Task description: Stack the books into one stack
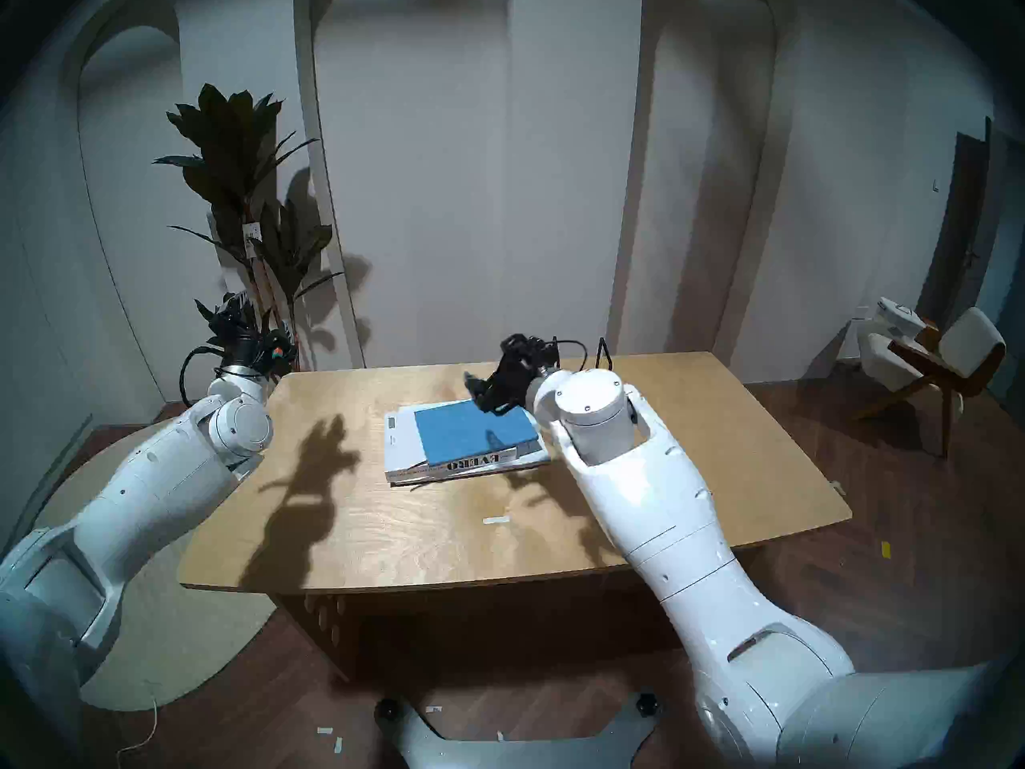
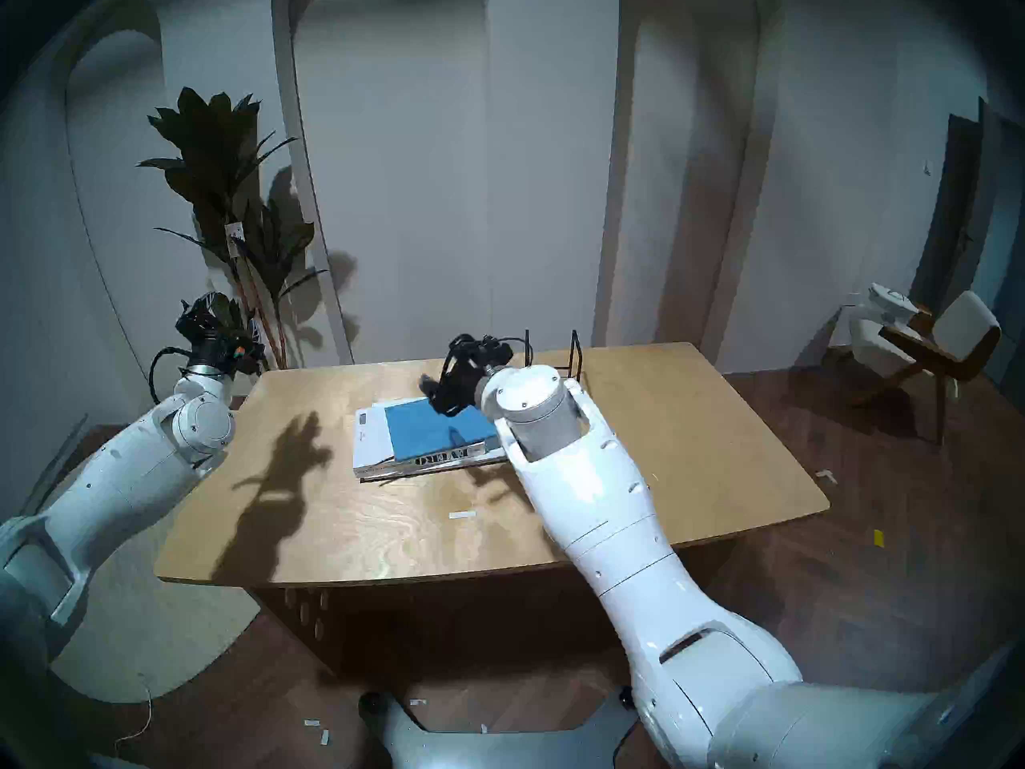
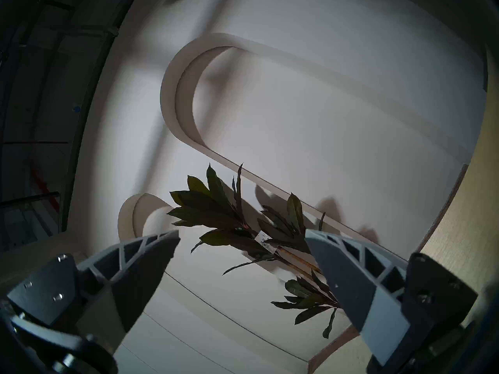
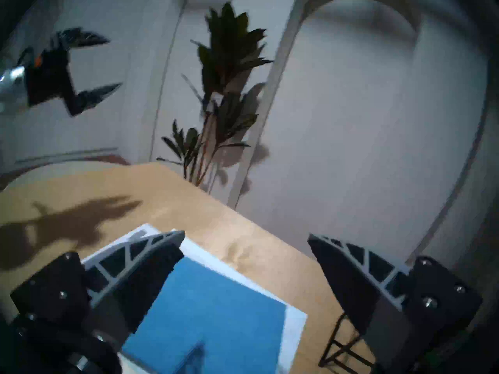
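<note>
Stack: I see all three books piled flat near the middle of the wooden table, none of them held.
Bottom layer: the white booklet lies lowest; its bare cover shows on the stack's left side.
Middle layer: the thick white book has its spine toward me, with "EVERO" in black reading upside down from the head views.
Top layer: the blue notebook lies on the thick book, pushed toward the right and far side. I cannot make out a ribbon.
Right gripper: the right gripper hangs over the notebook's far corner with its fingers spread wide and nothing between them. In its wrist view the blue cover fills the gap below, and neither fingertip touches it.
Left gripper: the left gripper is raised off the table's far left corner, parted wide and empty, pointing at the plant.
Only in the right wrist view: the left gripper's spread fingers seen side-on.
Only in the head views: the spine lettering, a strip of white tape on the table nearer me, and a chair far right.
</note>
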Motion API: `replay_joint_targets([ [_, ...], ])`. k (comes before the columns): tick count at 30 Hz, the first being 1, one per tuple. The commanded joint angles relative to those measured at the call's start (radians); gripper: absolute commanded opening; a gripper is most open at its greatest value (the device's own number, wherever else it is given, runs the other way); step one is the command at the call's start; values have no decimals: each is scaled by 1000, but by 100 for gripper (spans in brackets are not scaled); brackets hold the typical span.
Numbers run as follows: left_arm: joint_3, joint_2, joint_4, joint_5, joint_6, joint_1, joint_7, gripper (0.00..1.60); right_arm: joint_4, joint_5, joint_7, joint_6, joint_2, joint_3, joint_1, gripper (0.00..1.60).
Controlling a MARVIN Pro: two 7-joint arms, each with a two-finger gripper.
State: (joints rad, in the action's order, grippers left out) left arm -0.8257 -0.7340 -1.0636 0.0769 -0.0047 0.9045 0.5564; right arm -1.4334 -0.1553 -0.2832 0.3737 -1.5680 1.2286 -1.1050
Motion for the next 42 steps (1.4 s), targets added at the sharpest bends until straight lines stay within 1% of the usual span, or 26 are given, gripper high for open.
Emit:
replay_joint_targets([
  [1, -12, 2, -8, -1, -2, -22, 4, 160, -115, 60, 107, -56, -27, 138, -21, 160],
  [3, -12, 3, -8, -1, -2, -22, 4, 160, -137, 79, 120, -62, -26, 167, -28, 160],
  [5, -12, 3, -8, -1, -2, -22, 4, 160, -183, 99, 142, -70, -24, 202, -48, 160],
  [6, -12, 3, -8, -1, -2, -22, 4, 160, -177, 106, 147, -81, -23, 216, -42, 160],
  [13, -12, 3, -8, -1, -2, -21, 4, 160, -264, 146, 168, -94, -1, 311, -92, 160],
  [14, -12, 3, -8, -1, -2, -21, 4, 160, -292, 152, 171, -91, -1, 325, -110, 160],
  [17, -12, 3, -8, -1, -2, -21, 4, 160, -316, 167, 179, -81, 2, 365, -136, 160],
  [24, -13, 2, -8, -1, -2, -22, 4, 160, -412, 197, 211, -42, 0, 460, -199, 160],
  [27, -13, 2, -8, -1, -2, -22, 4, 160, -450, 217, 205, -14, 3, 491, -226, 160],
  [31, -13, 2, -8, -2, -2, -23, 4, 160, -497, 237, 182, 36, 13, 512, -252, 160],
  [33, -14, 2, -8, -2, -2, -23, 4, 160, -533, 252, 157, 97, 25, 511, -259, 160],
  [34, -14, 2, -8, -2, -2, -23, 4, 160, -525, 244, 166, 107, 26, 508, -247, 160],
  [35, -14, 2, -8, -2, -2, -23, 4, 160, -555, 248, 160, 144, 28, 507, -258, 160],
  [36, -14, 2, -8, -3, -2, -23, 4, 160, -551, 248, 151, 146, 36, 502, -256, 160],
  [37, -14, 2, -8, -3, -2, -23, 4, 160, -568, 248, 156, 173, 33, 502, -260, 160],
  [39, -14, 2, -8, -3, -3, -23, 4, 160, -578, 260, 139, 209, 38, 504, -259, 160],
  [40, -14, 2, -8, -3, -3, -23, 4, 160, -588, 245, 152, 216, 38, 500, -262, 160],
  [42, -14, 1, -8, -3, -3, -23, 4, 160, -601, 254, 148, 240, 37, 505, -264, 160],
])
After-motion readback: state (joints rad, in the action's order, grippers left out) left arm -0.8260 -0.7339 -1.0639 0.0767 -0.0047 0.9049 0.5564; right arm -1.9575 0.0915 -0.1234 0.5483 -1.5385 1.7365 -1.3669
